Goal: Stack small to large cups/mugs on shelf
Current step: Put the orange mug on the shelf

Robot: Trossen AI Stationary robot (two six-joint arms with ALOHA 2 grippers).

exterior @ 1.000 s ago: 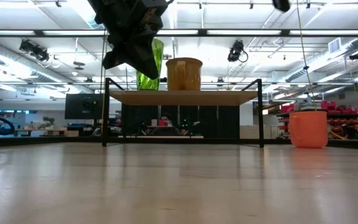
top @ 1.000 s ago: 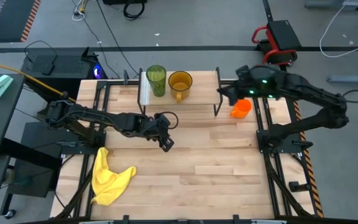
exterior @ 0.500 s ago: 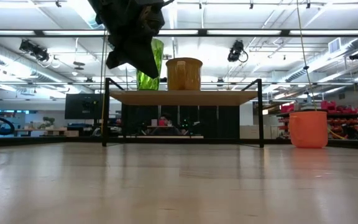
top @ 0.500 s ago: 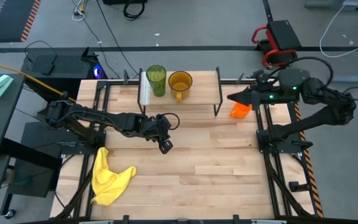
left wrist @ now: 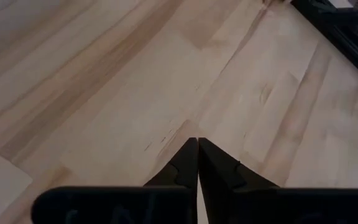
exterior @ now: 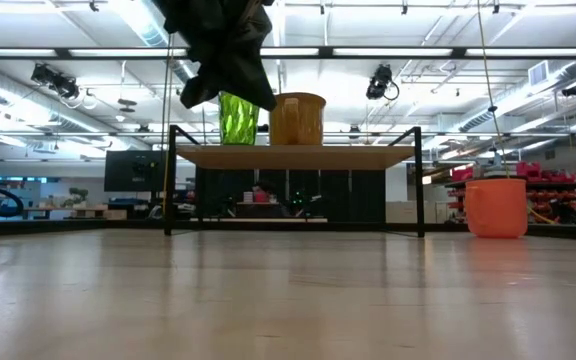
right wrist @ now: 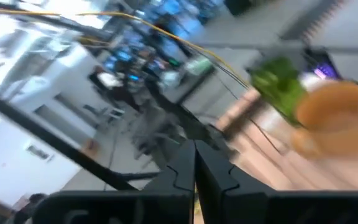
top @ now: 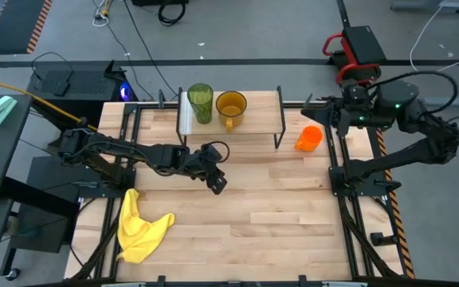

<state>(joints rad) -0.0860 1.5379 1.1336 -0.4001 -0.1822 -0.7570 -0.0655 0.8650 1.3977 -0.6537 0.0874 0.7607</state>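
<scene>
Overhead, the right tool (top: 311,119) has drawn back toward its own side of the bench (top: 293,207) over the last second, leaving the orange mug (top: 309,139) standing alone just beside the shelf (top: 253,118), where the green cup (top: 200,103) and amber mug (top: 230,105) sit side by side; the left tool (top: 217,183) has drifted slightly over mid-bench. Judged from this, the orange mug is not yet on the shelf. At bench level, that mug (exterior: 495,207) rests on the bench, well right of the shelf (exterior: 294,156). From the left wrist, its tool (left wrist: 197,146) is clenched on nothing above bare wood. From the right wrist, its tool (right wrist: 194,149) is likewise pressed closed and empty, facing the blurred green cup (right wrist: 279,84) and amber mug (right wrist: 334,115).
</scene>
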